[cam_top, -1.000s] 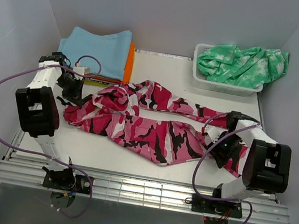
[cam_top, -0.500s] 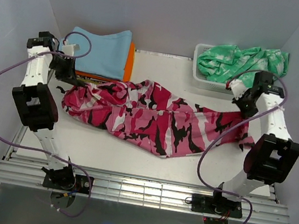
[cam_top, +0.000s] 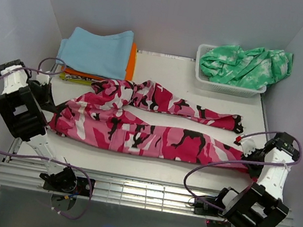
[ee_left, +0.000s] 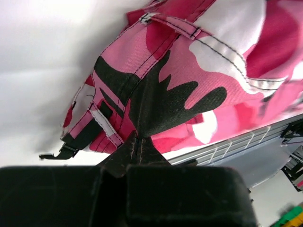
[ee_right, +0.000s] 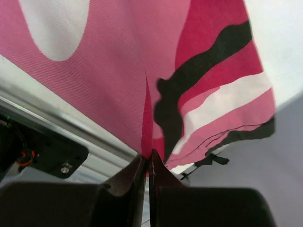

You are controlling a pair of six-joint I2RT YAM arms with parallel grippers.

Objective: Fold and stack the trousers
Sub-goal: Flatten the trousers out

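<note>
Spreading is the step in hand, by my read. The large pink camouflage fabric trousers lie stretched lengthwise across the white table, with one leg near the front edge and the other just behind it. The left gripper is pinched tight on the waist end. The right gripper has its fingers together on a leg hem. Next up, probably: lower both ends evenly, then fold the far leg over the near one.

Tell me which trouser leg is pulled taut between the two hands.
The near leg of the trousers, toward the arm bases: it stretches straight between the left hand and right hand. The far leg lies slack, its cuff free.
</note>
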